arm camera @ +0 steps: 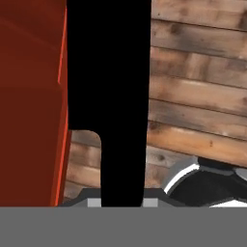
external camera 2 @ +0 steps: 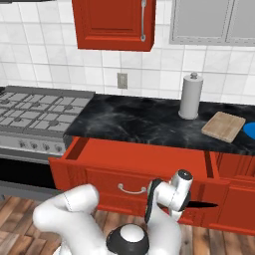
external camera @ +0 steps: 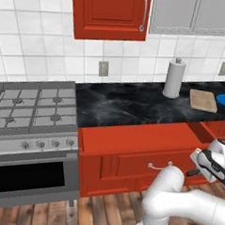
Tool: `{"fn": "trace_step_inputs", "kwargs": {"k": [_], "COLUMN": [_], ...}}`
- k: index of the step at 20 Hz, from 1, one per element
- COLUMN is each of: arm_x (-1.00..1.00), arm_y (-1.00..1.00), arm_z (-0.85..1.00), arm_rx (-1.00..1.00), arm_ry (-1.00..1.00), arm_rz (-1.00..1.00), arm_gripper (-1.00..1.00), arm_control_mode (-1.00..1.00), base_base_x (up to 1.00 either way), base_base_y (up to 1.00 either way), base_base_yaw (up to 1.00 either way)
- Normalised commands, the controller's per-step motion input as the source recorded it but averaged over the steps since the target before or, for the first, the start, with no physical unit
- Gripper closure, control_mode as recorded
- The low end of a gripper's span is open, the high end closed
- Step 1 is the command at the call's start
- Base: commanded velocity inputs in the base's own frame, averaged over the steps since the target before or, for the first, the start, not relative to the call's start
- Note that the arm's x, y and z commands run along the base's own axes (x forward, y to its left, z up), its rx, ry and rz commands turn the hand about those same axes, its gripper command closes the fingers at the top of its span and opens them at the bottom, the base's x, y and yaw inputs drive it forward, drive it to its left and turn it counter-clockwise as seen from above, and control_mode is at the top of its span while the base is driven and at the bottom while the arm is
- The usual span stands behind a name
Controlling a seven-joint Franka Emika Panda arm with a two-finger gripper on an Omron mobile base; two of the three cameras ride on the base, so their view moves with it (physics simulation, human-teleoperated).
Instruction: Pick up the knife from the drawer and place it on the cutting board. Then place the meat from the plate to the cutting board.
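Hand (external camera 2: 191,203) clamped on knife (arm camera: 108,96), held out in front of the open drawer (external camera 2: 139,159), over the floor (clear of the drawer front for lifting). Board (external camera 2: 224,126) sits on tabletop (external camera 2: 134,122), bare.

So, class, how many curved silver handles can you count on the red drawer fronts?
1: the curved silver handle sits centred on the front of the open wide red drawer, low beside the stove. Others may be hidden behind the arm.

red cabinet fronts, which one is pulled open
The wide drawer with the curved horizontal handle, under the black counter right of the stove. It juts out toward the robot; the upper red door with the vertical handle is shut.
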Motion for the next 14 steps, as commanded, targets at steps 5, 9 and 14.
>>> {"fn": "trace_step_inputs", "kwargs": {"k": [5,9,14], "arm_x": [0.99,0.97,0.77], "arm_y": [-0.05,-0.01,-0.09], "arm_z": [0.00,0.00,0.00], "arm_rx": [0.04,0.00,0.00], "arm_ry": [0.00,0.00,0.00], "arm_rz": [0.09,0.09,0.08], "arm_gripper": [1.00,1.00,1.00], "arm_control_mode": [-1.00,-1.00,-1.00], "base_base_x": [0.00,0.00,0.00], "base_base_y": [0.00,0.00,0.00], "base_base_yaw": [0.00,0.00,0.00]}}
